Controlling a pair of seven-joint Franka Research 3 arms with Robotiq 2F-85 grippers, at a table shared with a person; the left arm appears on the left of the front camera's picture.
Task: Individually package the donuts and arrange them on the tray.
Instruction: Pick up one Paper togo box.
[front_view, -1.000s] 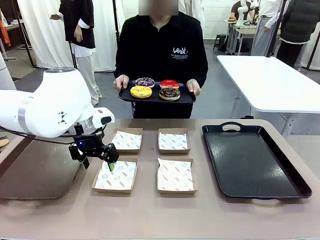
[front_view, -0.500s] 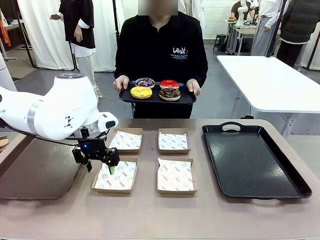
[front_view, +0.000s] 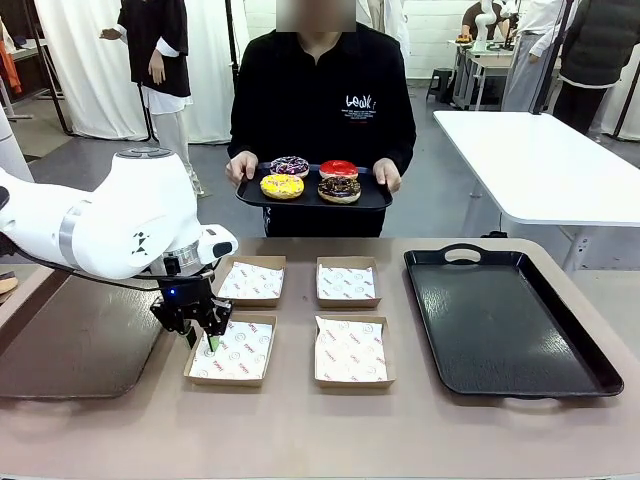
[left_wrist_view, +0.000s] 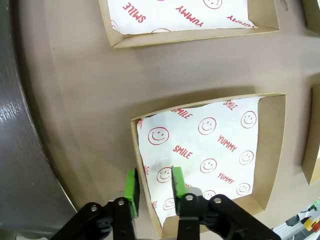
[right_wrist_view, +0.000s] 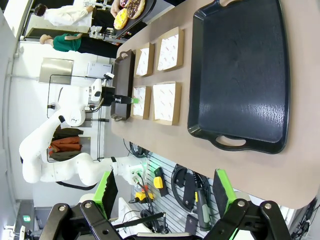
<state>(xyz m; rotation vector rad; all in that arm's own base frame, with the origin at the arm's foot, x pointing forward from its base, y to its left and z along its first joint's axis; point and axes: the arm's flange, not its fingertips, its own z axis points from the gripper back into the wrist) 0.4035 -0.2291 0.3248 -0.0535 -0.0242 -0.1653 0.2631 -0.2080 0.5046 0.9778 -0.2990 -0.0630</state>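
Note:
Several donuts lie on a small black tray (front_view: 370, 197) that the person holds at the far side: yellow (front_view: 282, 185), chocolate (front_view: 339, 187), purple sprinkled (front_view: 290, 165) and red (front_view: 338, 168). The large black tray (front_view: 505, 320) lies bare on the table's right side and appears again as the tray (right_wrist_view: 240, 75) in the right wrist view. My left gripper (front_view: 207, 340) is closing on the left wall of the near-left box (front_view: 232, 350). In its wrist view the gripper (left_wrist_view: 152, 177) has that wall of the box (left_wrist_view: 210, 145) between green pads. High over the table's near edge, my right gripper (right_wrist_view: 165, 195) is open and holds nothing.
Three more paper-lined boxes sit mid-table: near-right (front_view: 352, 351), far-left (front_view: 250, 281), far-right (front_view: 347, 283). A dark flat tray (front_view: 70, 345) lies at the left edge beside my left arm. A white table (front_view: 540, 160) stands behind on the right.
My left gripper's jaws have come down around the near-left box's left wall, and the arm has shifted slightly. The person and the donuts have stayed where they were.

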